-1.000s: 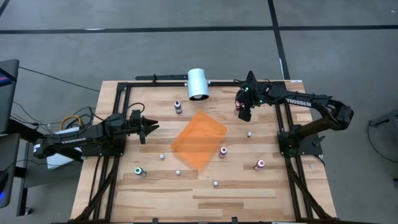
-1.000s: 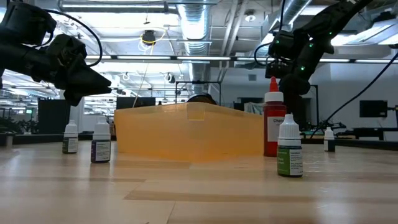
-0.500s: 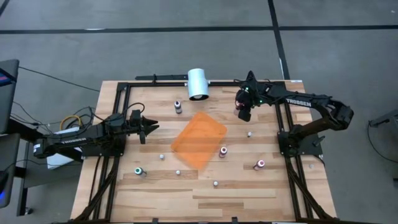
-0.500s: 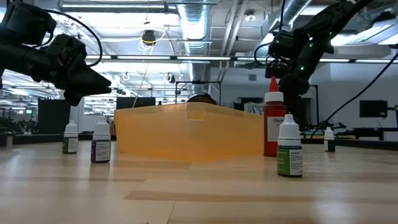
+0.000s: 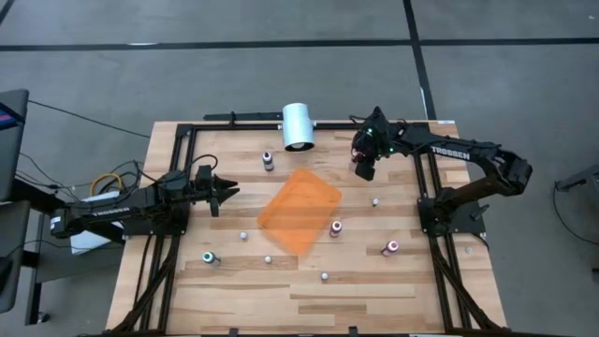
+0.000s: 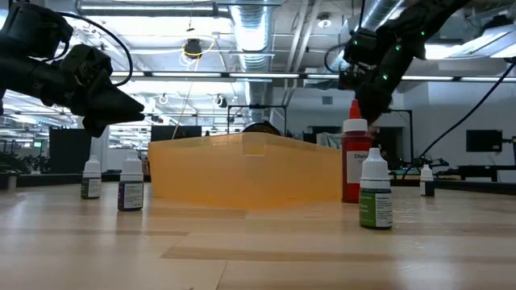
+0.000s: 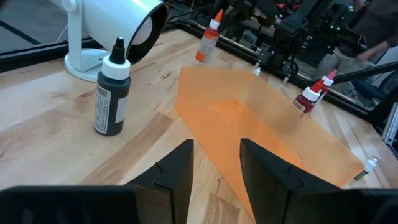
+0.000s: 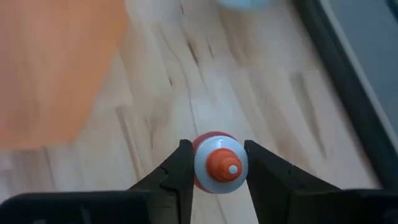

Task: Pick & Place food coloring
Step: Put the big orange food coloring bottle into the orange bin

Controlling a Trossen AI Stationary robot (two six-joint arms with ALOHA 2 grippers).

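Wooden planks make up our table [image 5: 374, 281], fenced by a black frame, with an orange bin standing near its middle, presumably as the drop zone for the bottles. Our right gripper [image 5: 365, 165] hangs at the far right of the table with its fingers [image 8: 177, 171] pressed against both sides of an orange-capped bottle [image 8: 217, 169]; we judge it clenched on that bottle, held upright by the neck so it can be carried over. In the left wrist view that bottle [image 7: 208, 38] appears clear of the wood. Our left gripper [image 5: 225, 192] waits near the left edge, aimed at the bin, its jaws parted with nothing between them.

Counting from above, we find about nine bottles: the held one, a dark-capped one [image 5: 269, 161] beside the white cylinder [image 5: 299, 125], a green-topped one [image 5: 209, 256], two pink-topped ones [image 5: 336, 227] [image 5: 391, 248], and four pale-capped ones scattered around the bin. One bin, one cylinder.
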